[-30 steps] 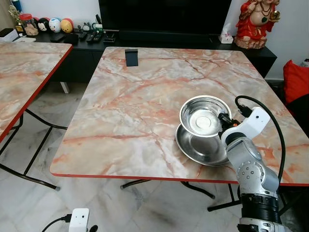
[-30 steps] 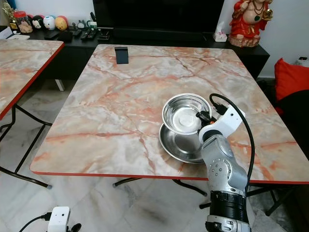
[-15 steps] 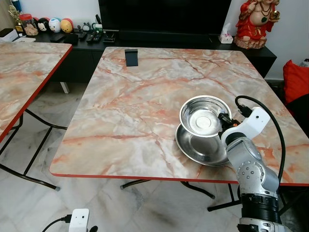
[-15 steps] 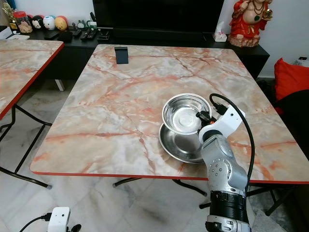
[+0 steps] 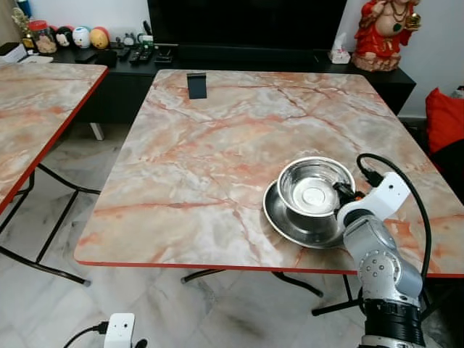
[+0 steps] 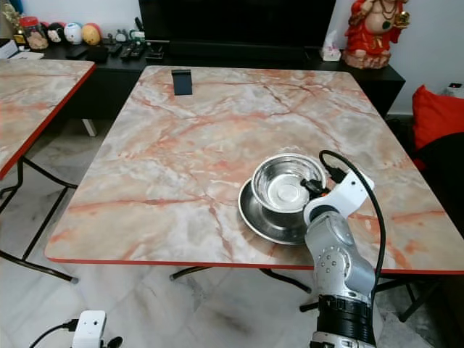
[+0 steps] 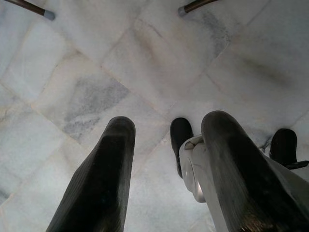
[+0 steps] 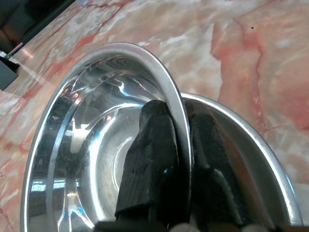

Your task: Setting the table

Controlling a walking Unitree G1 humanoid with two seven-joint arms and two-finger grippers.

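Observation:
A steel bowl (image 5: pixel 313 192) is held above a wider steel plate (image 5: pixel 284 220) on the near right of the marble table (image 5: pixel 203 159). My right gripper (image 5: pixel 339 194) is shut on the bowl's right rim. In the right wrist view one black finger (image 8: pixel 152 159) lies inside the bowl (image 8: pixel 91 145) and the other outside it, over the plate (image 8: pixel 256 159). My left gripper (image 7: pixel 169 125) hangs open over the tiled floor, holding nothing.
A small dark stand (image 5: pixel 196 85) is at the table's far left edge. A second marble table (image 5: pixel 36 101) stands to the left. Behind are a black console with toys, a red figurine (image 5: pixel 384 32) and a red cushion (image 5: pixel 444 119). A white part of my left gripper is above the floor.
The bowl has come down slightly but is still held above the plate, a little nearer to me, with my right gripper still on its rim.

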